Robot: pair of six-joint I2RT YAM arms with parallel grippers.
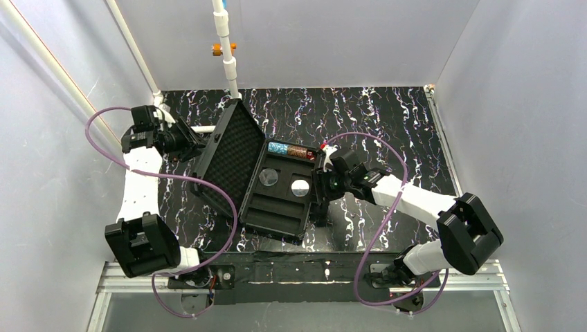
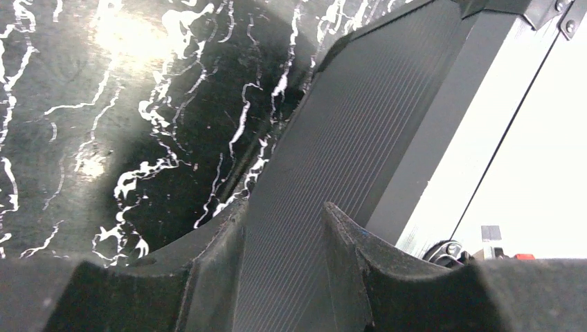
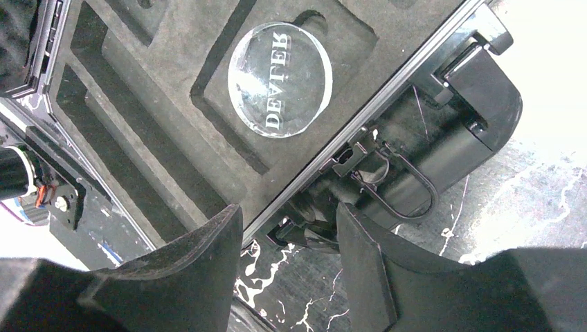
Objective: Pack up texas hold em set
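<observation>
Case [image 1: 277, 211] lay open on marbled table [image 1: 387, 124], approx. centre, betw. both arms. Ribbed lid [image 1: 232, 155] stood tilted up on L side, foam lining facing the base.

Base contents: blue-white chip stack [image 1: 278, 148] and brown chip stack [image 1: 297, 152] side by side in far slot. Two clear discs [image 1: 268, 178] sat in recesses mid-base, one marked DEALER.

L gripper [image 2: 284, 207] was at lid's outer ribbed face, fingers apart, lid showing in the gap. Grasp vs. mere contact: cannot tell.

R gripper [image 3: 287, 207] was at base's R rim by latch [image 3: 360, 162], fingers apart, rim in the gap. Clenched on it or not: cannot tell.
</observation>
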